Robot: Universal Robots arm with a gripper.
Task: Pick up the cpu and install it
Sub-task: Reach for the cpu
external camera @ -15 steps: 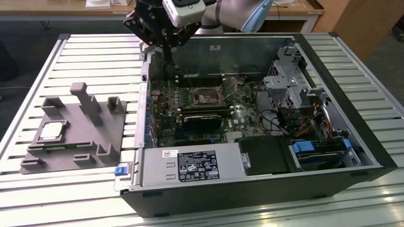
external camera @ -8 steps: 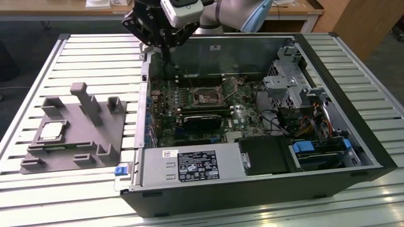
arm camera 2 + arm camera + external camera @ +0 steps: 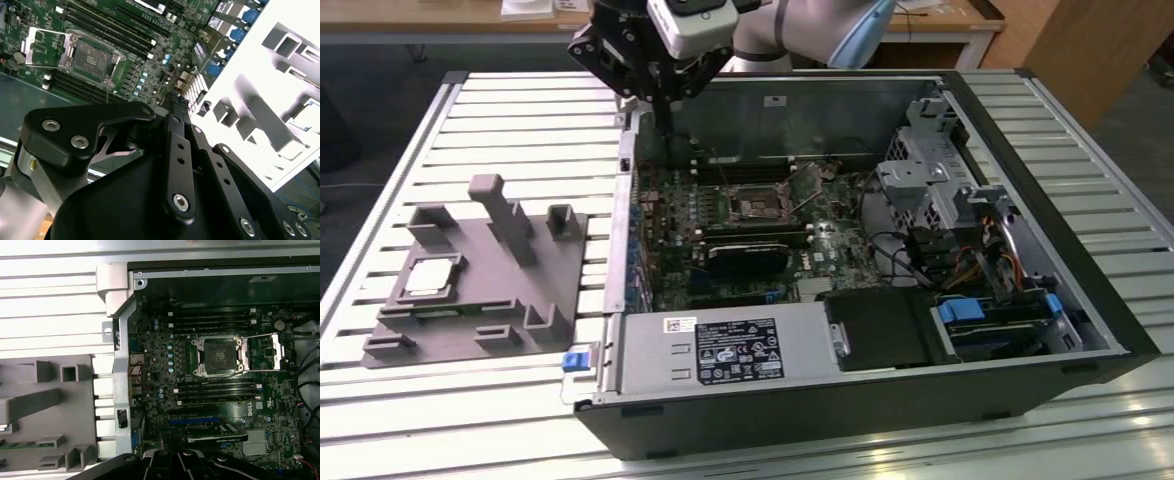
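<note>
Cpu [image 3: 431,277] on grey tray [image 3: 483,292], exterior view.

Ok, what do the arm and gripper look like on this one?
The arm is pale grey with a light blue joint cap. The gripper is matte black, built from flat linkage bars studded with silver screw heads, with a bare metal part beside them. A white camera housing sits at the wrist.

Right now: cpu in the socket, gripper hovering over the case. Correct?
Not quite. The cpu lies on the grey tray beside the case, as the exterior view shows; the socket is empty in the first wrist view. The gripper does hover over the case.
</note>
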